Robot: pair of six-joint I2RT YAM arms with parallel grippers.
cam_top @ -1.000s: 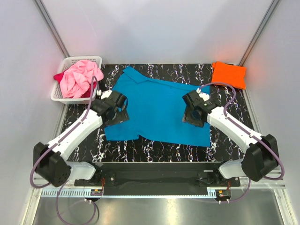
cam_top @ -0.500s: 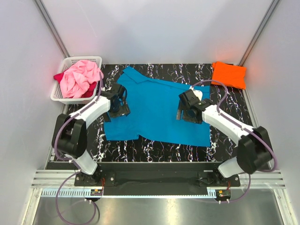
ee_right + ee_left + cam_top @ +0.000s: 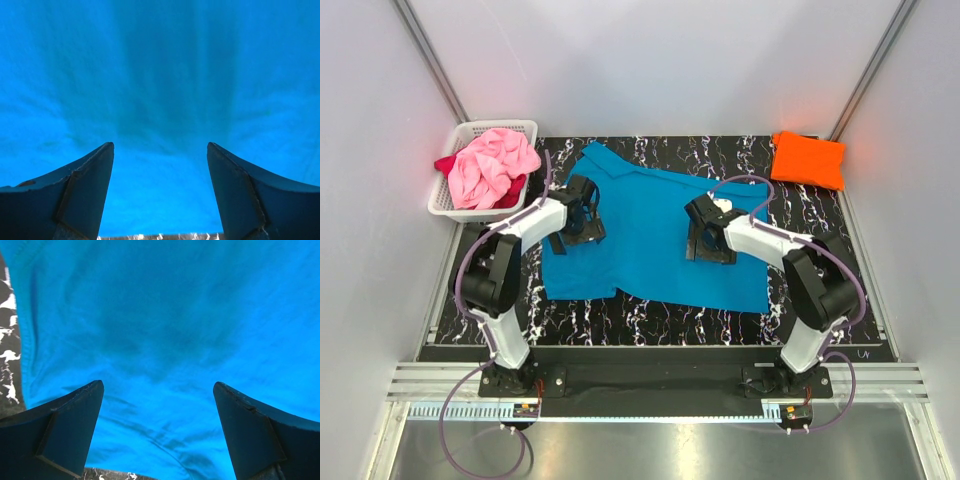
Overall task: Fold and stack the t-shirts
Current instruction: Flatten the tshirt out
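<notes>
lying spread flat across the middle of the black marbled counter (image 3: pixel 650 315) is the turquoise t-shirt (image 3: pixel 655 235). the left fingers (image 3: pixel 65 430) are hanging just over its left part, near the hem, standing wide apart and gripping nothing. the right fingers (image 3: pixel 75 195) are hanging over its right-centre, likewise wide and empty. the orange t-shirt (image 3: pixel 808 158) is sitting folded at the far right corner. the pink t-shirt (image 3: pixel 492 165) and dark red t-shirt (image 3: pixel 445 163) are lying bunched in the white basket (image 3: pixel 470 130), far left.
</notes>
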